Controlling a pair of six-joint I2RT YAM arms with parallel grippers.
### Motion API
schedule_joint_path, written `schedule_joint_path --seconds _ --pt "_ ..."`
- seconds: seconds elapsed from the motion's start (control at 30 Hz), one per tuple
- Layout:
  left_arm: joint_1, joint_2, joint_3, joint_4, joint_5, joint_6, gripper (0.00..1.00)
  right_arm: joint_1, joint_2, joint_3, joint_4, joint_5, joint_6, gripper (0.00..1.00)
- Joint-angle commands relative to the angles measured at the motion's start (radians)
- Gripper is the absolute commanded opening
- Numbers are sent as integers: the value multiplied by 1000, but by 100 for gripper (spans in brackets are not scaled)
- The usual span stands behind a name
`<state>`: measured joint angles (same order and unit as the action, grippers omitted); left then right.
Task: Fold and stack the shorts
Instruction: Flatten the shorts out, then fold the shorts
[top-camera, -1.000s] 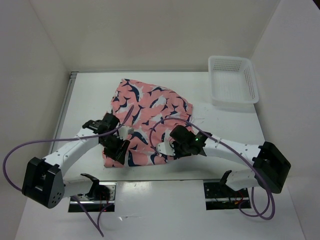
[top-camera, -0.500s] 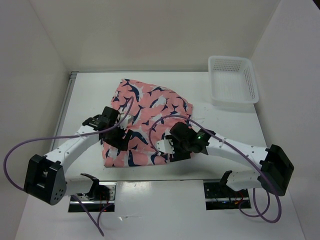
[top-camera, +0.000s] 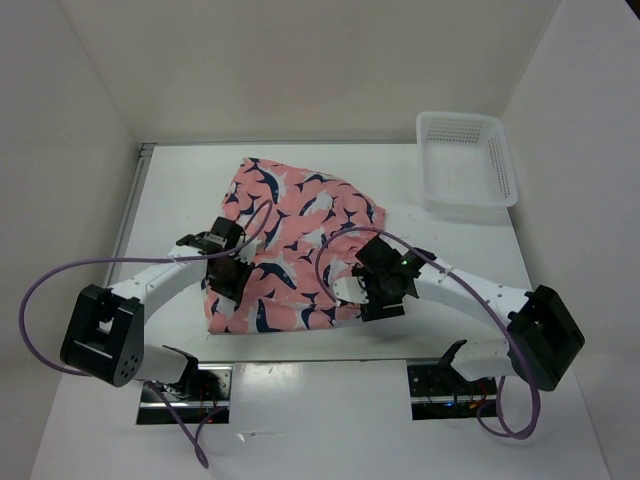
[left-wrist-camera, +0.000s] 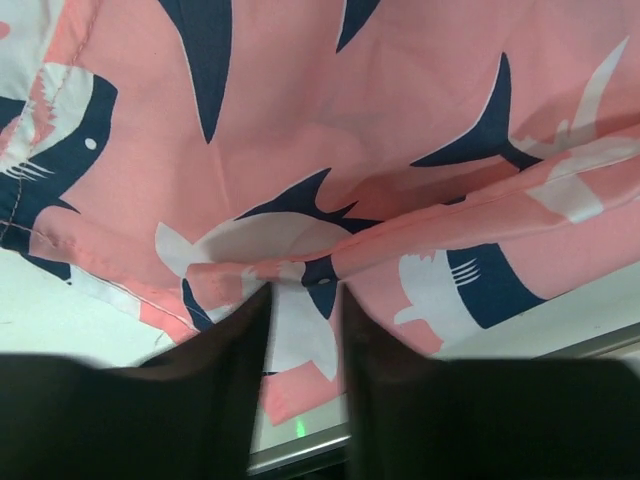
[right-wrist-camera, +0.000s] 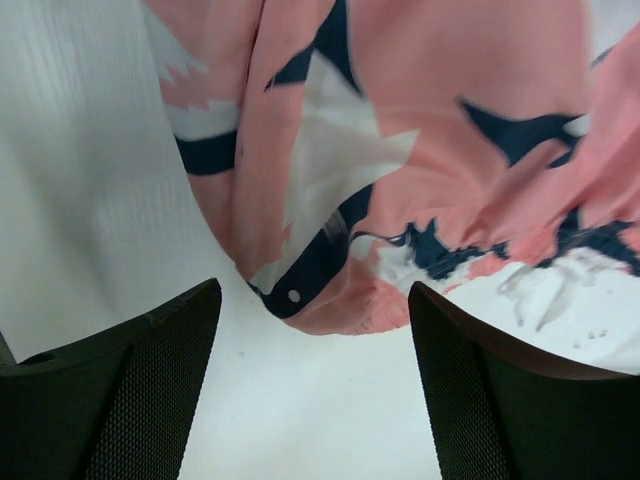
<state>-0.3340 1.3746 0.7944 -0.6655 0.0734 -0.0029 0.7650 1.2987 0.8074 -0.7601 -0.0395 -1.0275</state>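
From above, the shorts (top-camera: 295, 225) lay spread on the table (top-camera: 170, 200), a little left of the middle, with their near edge close to the table's near edge. The basket (top-camera: 466, 203) sat at the far right corner, well apart from the cloth. The left gripper (top-camera: 232, 288) was down on the near left part of the shorts, and the right gripper (top-camera: 372, 300) was at their near right corner. Bare table lay open on the left, along the far side, and on the right between cloth and basket. The near strip was narrow. From this height, how either pair of jaws stood could not be told.

At the left wrist, the camera showed what the overhead one did not. Two dark fingers (left-wrist-camera: 225, 360) were drawn close together at a raised fold of the shorts (left-wrist-camera: 400, 130), with a gap still between them, so the left gripper (left-wrist-camera: 303, 300) was closing but not yet clamped on the cloth. A stitched hem ran down the left with bare table beside it, and another strip of table showed at the lower right.

At the right wrist, the fingers (right-wrist-camera: 150, 380) stood wide apart and held nothing. The right gripper (right-wrist-camera: 315, 292) hung just over a rumpled corner of the shorts (right-wrist-camera: 450, 60), whose edge reached between the fingertips without touching either. White table filled the left and the near side.
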Motion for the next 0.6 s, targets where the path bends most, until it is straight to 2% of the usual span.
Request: schedule_joint_path --seconds 0.0,0.07,0.13,0.17,0.2,0.23,0.3,0.43,0.57 --pt "4 -11 0 -9 -8 3 33 -20 13 -33 8 45 -66 82" --pt "13 -31 -12 -9 -7 3 20 -29 13 -42 -4 46 -78 82" --pt "13 -43 -24 9 -7 3 18 -29 13 -63 -4 69 -91 86" --pt "13 -54 -24 9 -30 3 40 -29 13 -63 -4 69 -101 86" --pt "13 -54 -11 9 -30 3 55 -29 13 -63 -4 69 -102 87" --pt "13 -54 9 -3 -40 3 62 -29 13 -63 -14 69 -102 87" --pt "41 -65 81 -17 -40 3 70 -29 1 -53 -25 69 -102 89" --pt "90 -22 124 -17 -29 3 80 -29 -9 -62 -15 69 -115 95" --pt "112 37 97 -37 0 3 81 -29 7 -73 31 69 -115 95"
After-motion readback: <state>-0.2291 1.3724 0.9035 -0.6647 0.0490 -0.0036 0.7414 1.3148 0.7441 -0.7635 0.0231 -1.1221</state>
